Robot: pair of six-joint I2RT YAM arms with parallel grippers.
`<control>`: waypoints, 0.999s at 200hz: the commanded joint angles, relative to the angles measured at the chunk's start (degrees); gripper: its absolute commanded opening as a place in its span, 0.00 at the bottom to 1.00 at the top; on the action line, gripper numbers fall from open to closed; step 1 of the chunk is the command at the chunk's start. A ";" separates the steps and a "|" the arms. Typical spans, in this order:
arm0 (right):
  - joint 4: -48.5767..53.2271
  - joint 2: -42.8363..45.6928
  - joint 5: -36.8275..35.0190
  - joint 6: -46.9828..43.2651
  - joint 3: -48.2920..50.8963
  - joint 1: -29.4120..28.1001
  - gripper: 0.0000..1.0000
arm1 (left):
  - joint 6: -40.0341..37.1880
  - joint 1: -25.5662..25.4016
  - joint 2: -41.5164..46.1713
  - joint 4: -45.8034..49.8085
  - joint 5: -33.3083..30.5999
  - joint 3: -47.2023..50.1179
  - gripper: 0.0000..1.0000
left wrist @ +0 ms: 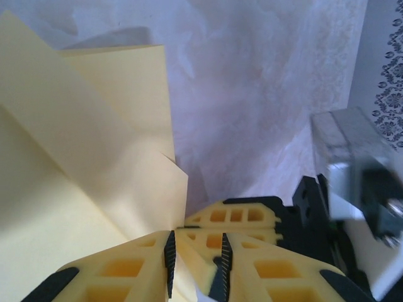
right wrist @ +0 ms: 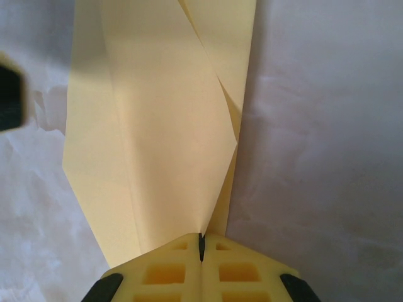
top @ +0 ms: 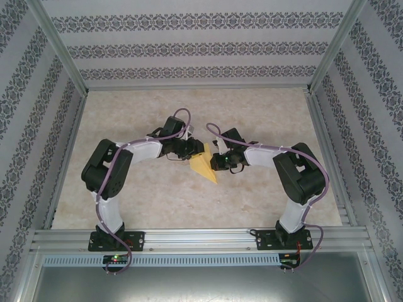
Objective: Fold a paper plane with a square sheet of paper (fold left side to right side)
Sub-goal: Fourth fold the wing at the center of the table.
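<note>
Right gripper (right wrist: 201, 242) is pinched tight on the near edge of the yellow sheet of paper (right wrist: 164, 126), which is partly folded at mid-table (right wrist: 315, 157) between the two arms. Just beside it, the left gripper (left wrist: 196, 248) has its jaws a sliver apart, with no paper clearly between them. If the left one closes off the edge or tugs sideways against that single pinch, the thin sheet could slip, buckle or tear — and the crease would likely land crooked.

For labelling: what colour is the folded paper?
Plain pale yellow-orange folded paper sheet, clearest in right wrist view.
</note>
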State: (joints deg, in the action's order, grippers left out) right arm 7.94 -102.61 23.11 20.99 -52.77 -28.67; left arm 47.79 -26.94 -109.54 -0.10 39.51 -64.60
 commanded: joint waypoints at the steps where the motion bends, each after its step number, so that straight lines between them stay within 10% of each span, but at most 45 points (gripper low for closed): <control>1: 4.15 -1.80 -2.72 -1.04 0.00 -0.51 0.05 | 0.46 -1.01 -2.93 -2.45 2.29 -2.27 0.29; 152: 5.69 -2.18 -3.35 -2.01 -1.01 -0.61 0.05 | -3.07 -0.94 -6.81 3.43 -5.26 0.52 0.28; 200: 5.45 3.31 -1.75 -1.25 -3.03 0.22 0.22 | -3.36 -0.97 -6.75 4.02 -6.31 1.72 0.28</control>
State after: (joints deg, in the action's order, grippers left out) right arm 9.69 -102.65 22.94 20.53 -53.87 -28.75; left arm 46.48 -27.42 -115.39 -0.47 37.67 -65.32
